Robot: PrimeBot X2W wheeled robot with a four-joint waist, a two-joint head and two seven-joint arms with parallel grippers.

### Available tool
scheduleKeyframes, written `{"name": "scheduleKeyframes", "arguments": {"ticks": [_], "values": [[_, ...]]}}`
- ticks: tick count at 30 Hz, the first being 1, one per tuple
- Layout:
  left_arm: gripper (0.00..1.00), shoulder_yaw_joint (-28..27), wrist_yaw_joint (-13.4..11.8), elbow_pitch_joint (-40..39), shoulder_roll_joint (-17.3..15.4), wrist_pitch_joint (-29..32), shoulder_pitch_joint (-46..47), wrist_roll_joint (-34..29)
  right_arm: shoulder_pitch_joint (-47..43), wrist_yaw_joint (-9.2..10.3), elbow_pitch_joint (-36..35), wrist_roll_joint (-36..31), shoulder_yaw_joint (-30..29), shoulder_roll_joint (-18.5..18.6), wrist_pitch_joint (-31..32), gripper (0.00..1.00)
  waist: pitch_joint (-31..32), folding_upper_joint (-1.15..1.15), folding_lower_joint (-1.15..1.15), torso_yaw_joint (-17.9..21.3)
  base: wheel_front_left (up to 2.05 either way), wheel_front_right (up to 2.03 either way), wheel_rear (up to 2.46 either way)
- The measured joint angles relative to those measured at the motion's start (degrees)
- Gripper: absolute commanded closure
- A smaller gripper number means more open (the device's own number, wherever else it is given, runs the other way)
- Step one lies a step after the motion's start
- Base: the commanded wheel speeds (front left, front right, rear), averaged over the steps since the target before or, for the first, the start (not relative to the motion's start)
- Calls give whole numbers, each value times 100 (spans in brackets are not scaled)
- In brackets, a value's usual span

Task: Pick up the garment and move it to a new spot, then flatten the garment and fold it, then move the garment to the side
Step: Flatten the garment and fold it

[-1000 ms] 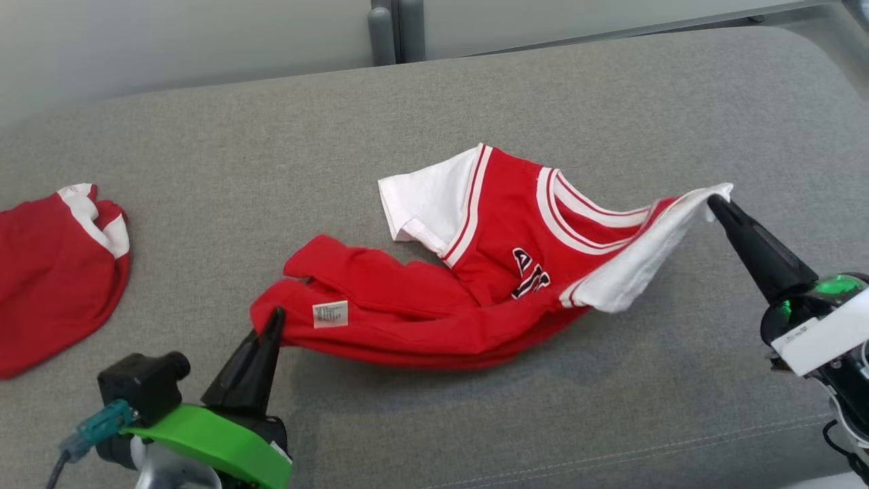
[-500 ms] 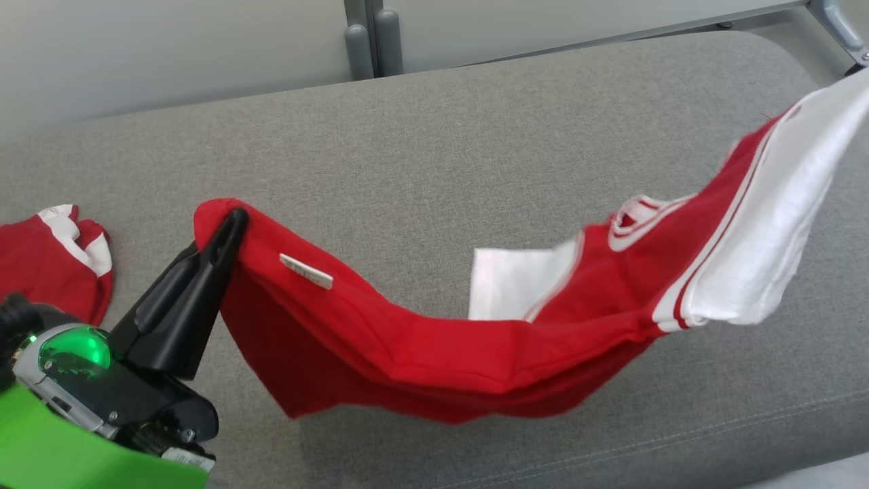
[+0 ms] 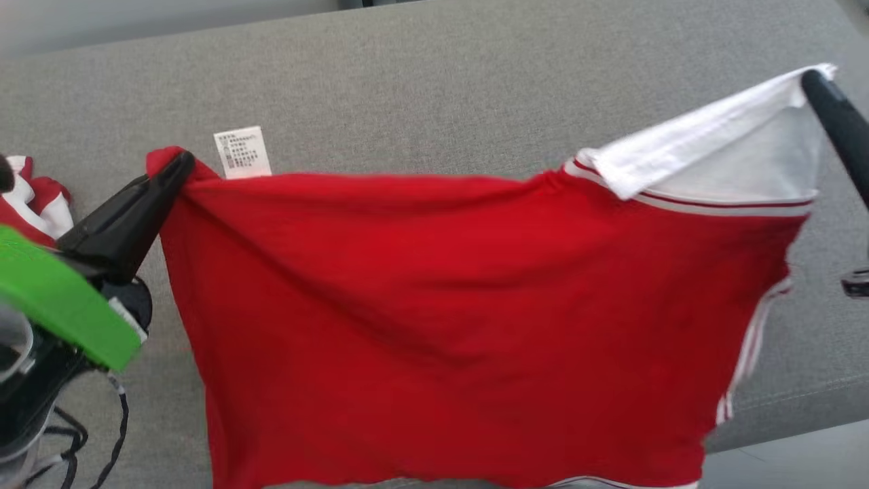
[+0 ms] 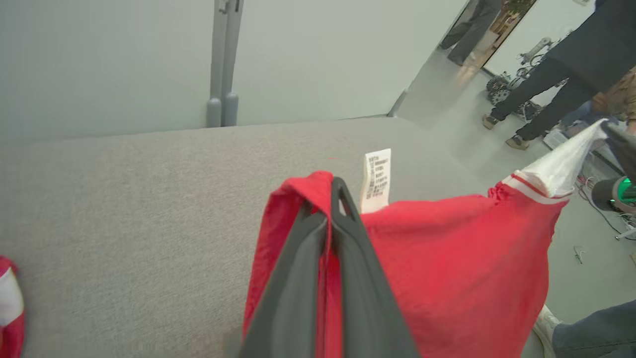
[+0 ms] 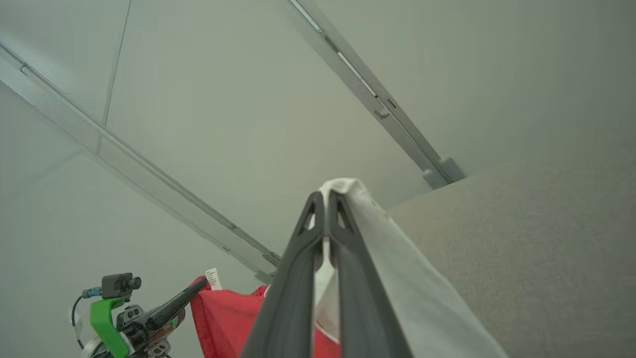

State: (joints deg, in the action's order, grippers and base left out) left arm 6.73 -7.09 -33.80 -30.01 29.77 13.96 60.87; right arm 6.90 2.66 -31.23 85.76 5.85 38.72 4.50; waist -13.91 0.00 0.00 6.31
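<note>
The garment [image 3: 441,305] is a red jersey with white sleeves and striped trim. It hangs stretched in the air between both grippers, above the grey cushion [image 3: 407,88]. My left gripper [image 3: 182,163] is shut on its red corner beside a white care label [image 3: 242,152]. My right gripper [image 3: 809,80] is shut on the white sleeve edge at the upper right. In the left wrist view the left gripper [image 4: 334,191] pinches red cloth [image 4: 447,258]. In the right wrist view the right gripper [image 5: 325,201] pinches white cloth [image 5: 392,263], with the left gripper [image 5: 201,284] at the lower left.
A second red and white garment [image 3: 34,200] lies on the cushion at the far left. The cushion's front edge runs at the lower right, with floor [image 3: 801,462] beyond. In the left wrist view, people's legs [image 4: 541,94] stand on the floor to the right.
Both grippers have lifted the garment off the cushion and pulled it apart, so it now hangs spread out. The head view has tilted down.
</note>
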Motion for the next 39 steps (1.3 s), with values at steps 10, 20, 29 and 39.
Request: {"name": "scheduleKeyframes", "arguments": {"ticks": [10,20,29,39], "values": [[100,881,-4,2626,588,-143,2571,-1265,3705,627,2130,-1085,708,-1459,-259,100,-649,0,1,-276,0,0,0],[100,843,372,3561,1828,-2247,4358,-2037,5432,498,4444,-2533,606,-2746,-1489,100,-445,0,1,-502,0,0,0],[100,1500,1176,4049,1269,-2704,3242,-2372,4945,488,4422,-2557,1595,-3060,-1335,100,-664,0,0,-376,0,0,0],[100,1611,1271,4443,1060,-3619,1318,-2384,2503,14,4558,-2249,1615,-2660,-1488,100,-912,0,0,-186,0,0,0]]}}
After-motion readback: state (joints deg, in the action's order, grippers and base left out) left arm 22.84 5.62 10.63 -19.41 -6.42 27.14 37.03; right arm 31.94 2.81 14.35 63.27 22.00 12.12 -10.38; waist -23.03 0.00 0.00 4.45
